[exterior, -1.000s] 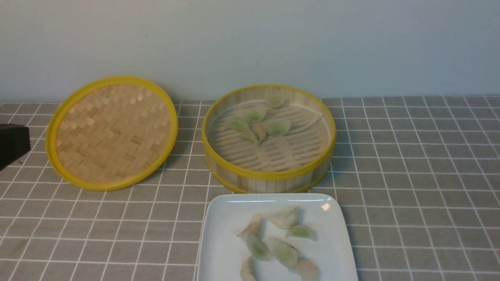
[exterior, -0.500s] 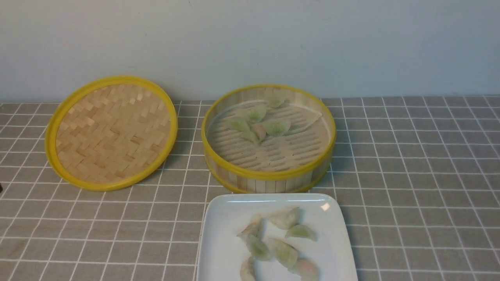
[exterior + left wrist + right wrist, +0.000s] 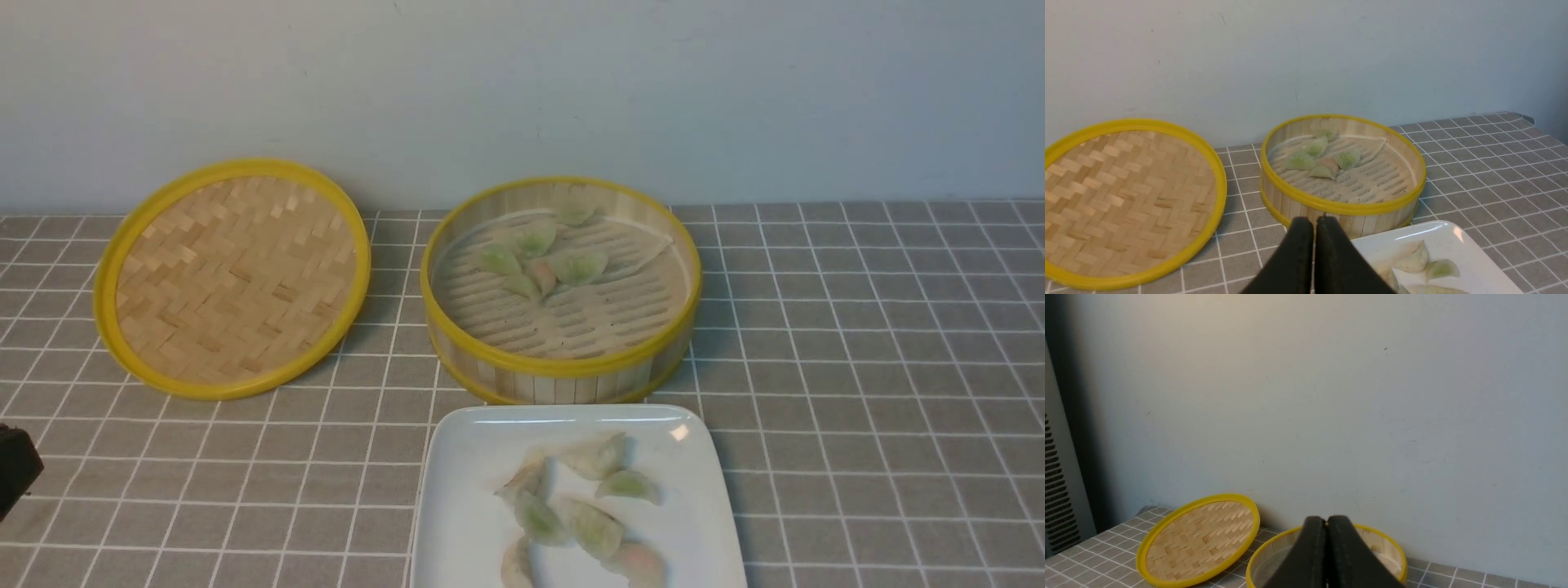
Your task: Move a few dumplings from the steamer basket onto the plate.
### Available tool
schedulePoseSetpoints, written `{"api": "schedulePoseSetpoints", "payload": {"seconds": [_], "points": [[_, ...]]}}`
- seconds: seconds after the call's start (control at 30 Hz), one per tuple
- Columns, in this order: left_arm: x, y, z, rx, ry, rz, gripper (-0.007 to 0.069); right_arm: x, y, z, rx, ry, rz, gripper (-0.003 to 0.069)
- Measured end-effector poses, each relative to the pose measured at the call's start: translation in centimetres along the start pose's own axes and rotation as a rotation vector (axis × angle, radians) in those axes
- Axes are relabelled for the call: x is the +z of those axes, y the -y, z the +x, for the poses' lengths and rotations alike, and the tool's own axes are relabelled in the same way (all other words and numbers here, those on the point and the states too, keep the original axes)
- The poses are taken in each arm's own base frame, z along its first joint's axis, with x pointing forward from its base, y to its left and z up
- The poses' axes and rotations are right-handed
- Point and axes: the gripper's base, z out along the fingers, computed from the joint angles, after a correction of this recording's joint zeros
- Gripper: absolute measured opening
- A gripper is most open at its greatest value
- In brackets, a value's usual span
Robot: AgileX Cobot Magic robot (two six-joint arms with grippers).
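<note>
Dumplings (image 3: 578, 265) are in two spots right now: a little clump at the far side of the steamer basket (image 3: 563, 366), and a handful on the plate (image 3: 465, 490) just in front of it. Big to small: grey checked tablecloth (image 3: 857, 367), flat woven lid (image 3: 233, 278) off to the left and looking propped against the wall, then the round bamboo basket with its slatted floor and a paper liner (image 3: 645, 245), then the glossy white square plate. Left claw (image 3: 1314, 224) and right claw (image 3: 1327, 522) are both clenched tight with nothing in them, hanging back on the near side. I'd say "a few" is pretty much covered. If another one goes over, I'd open the claw before going down, come in from above, and pinch gently across the fat middle. Those skins look soft, slick and translucent, and the ones in the basket are touching, so a neighbour could easily get dragged along. Aim for a bare patch of plate.
</note>
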Motion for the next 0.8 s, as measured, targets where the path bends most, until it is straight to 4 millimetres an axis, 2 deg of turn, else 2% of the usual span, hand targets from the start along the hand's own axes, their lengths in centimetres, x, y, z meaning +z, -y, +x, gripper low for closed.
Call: {"api": "schedulePoseSetpoints", "payload": {"seconds": [0.27,0.37,0.5,0.53,0.6,0.8], "points": [[0.1,-0.1,0.2,0.008,-0.007,-0.002,-0.0005,0.0,0.0,0.0,0.0,0.0,0.0,-0.0015],[0.6,-0.4,1.5,0.064,-0.021,-0.023,-0.0005,0.0,0.0,0.0,0.005,0.0,0.0,-0.0015],[1.3,-1.5,5.0,0.115,-0.018,-0.119,-0.0005,0.0,0.0,0.0,0.007,0.0,0.0,-0.0015],[1.3,-1.6,5.1,0.118,-0.011,-0.133,-0.0005,0.0,0.0,0.0,0.007,0.0,0.0,-0.0015],[1.6,-2.5,7.7,0.119,0.008,-0.213,-0.0005,0.0,0.0,0.0,0.007,0.0,0.0,-0.0015],[2.4,-3.8,12.5,0.098,-0.018,-0.299,-0.0005,0.0,0.0,0.0,0.006,0.001,0.0,-0.0015]]}}
